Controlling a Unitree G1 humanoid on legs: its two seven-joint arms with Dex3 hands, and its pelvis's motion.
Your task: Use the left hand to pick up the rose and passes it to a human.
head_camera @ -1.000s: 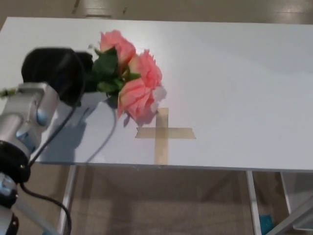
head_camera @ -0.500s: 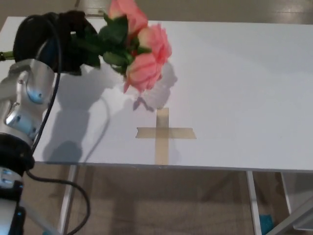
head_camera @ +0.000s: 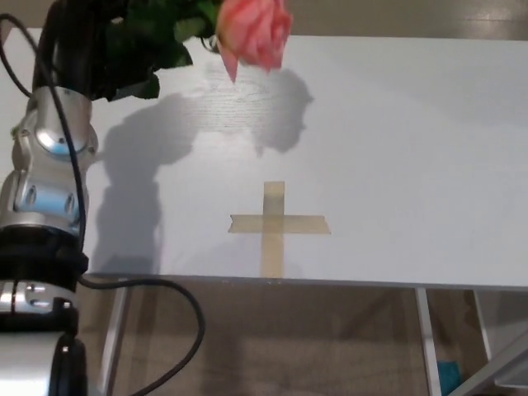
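Note:
My left hand (head_camera: 87, 49) is raised at the upper left of the head view, shut on the stem of the rose (head_camera: 252, 31). Its pink bloom and dark green leaves (head_camera: 153, 37) hang high above the white table (head_camera: 396, 140), partly cut off by the picture's top edge. The flowers cast a shadow on the table below them. My silver left forearm (head_camera: 49, 173) rises along the left edge. My right hand does not show.
A cross of tan tape (head_camera: 276, 224) marks the table near its front edge. Below the front edge are the table's legs (head_camera: 425, 338) and a tan floor.
My left hand has lifted the rose off the table and carried it upward and away, toward the picture's top. The shadow has moved back from the tape cross.

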